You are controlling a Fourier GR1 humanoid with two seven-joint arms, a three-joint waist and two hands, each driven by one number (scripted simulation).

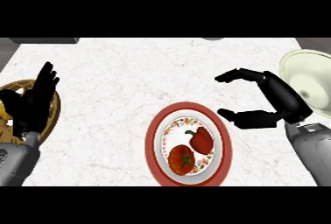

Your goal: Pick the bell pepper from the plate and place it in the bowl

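pepper (202,139): red, green stem, lying in plate's upper right | plate (155,141): red rim, patterned centre, lower middle | bowl (302,65): pale, upright, right edge, well apart

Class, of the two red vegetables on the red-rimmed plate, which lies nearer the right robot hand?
The tapered red bell pepper with the curled green stem; the round red tomato lies farther away.

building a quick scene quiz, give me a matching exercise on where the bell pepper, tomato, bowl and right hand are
Things:
1 bell pepper
2 tomato
3 bowl
4 right hand

Places:
a at the counter's right edge
b on the plate, near side
c open, holding nothing, right of the plate
d on the plate, far side

Pairs: 1-d, 2-b, 3-a, 4-c
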